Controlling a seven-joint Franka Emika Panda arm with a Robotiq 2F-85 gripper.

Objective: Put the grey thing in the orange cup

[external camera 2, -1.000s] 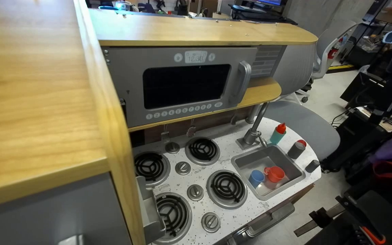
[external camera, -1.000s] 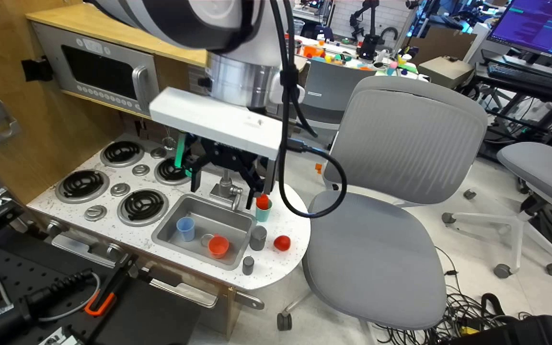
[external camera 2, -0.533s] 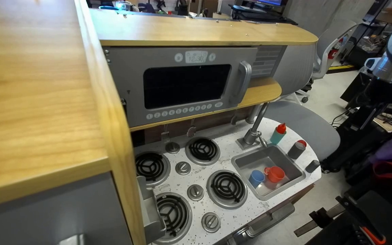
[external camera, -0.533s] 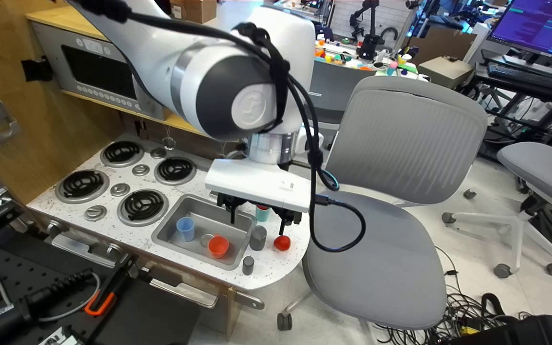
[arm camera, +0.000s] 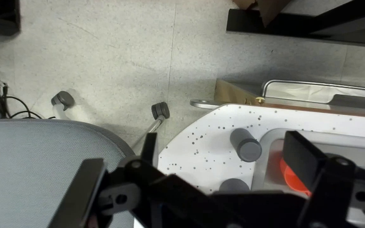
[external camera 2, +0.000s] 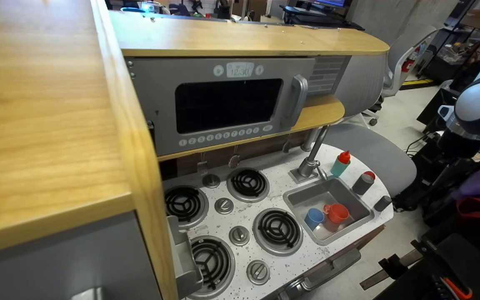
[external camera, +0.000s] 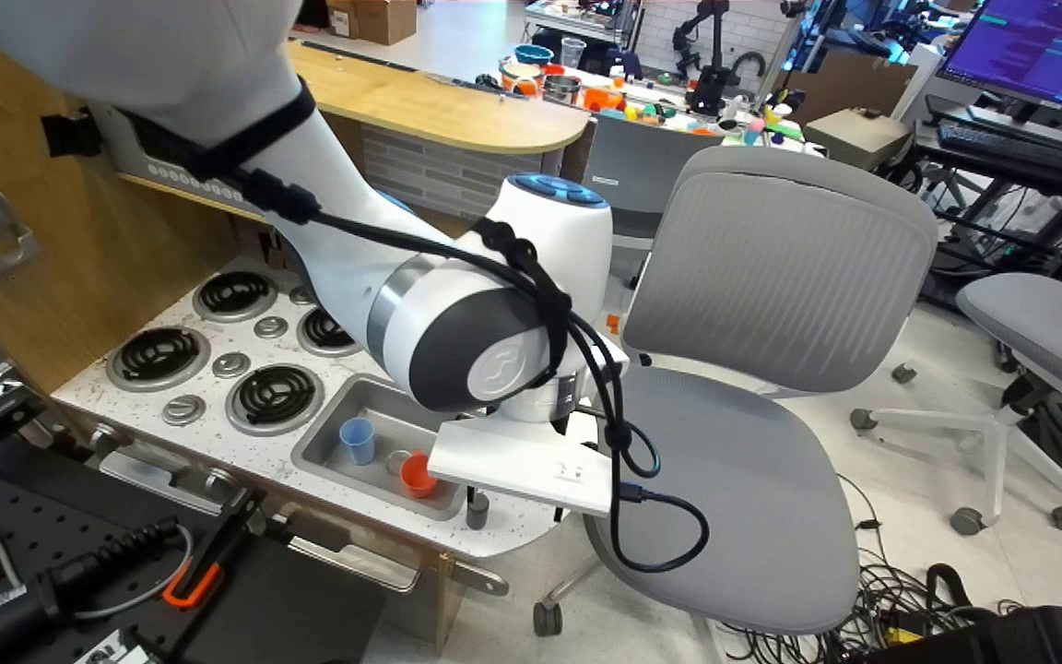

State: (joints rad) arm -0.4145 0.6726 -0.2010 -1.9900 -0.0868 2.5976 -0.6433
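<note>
The grey thing (external camera: 477,513) is a small dark-grey stubby cylinder, upright on the white counter beside the sink's corner. It also shows in an exterior view (external camera 2: 383,203) and in the wrist view (arm camera: 246,145). The orange cup (external camera: 418,474) lies in the sink, seen also in an exterior view (external camera 2: 337,213); in the wrist view the cup (arm camera: 293,179) is partly behind a finger. My gripper (arm camera: 223,141) is open and empty above the counter. The grey thing appears between its fingers, nearer the right finger in the wrist view. The gripper's mount leaves most of it clear in an exterior view (external camera: 514,503).
A larger grey cylinder (external camera 2: 363,183) stands near the grey thing, with a red round item (external camera 2: 370,174) behind it. A teal bottle with a red top (external camera 2: 340,163) stands near the faucet (external camera 2: 313,154). A blue cup (external camera: 358,441) is in the sink (external camera 2: 327,241). A chair (external camera: 725,498) adjoins the counter.
The arm has come down and forward from above the faucet to over the counter end by the grey thing. The gripper stays open. The cups and grey pieces have not moved.
</note>
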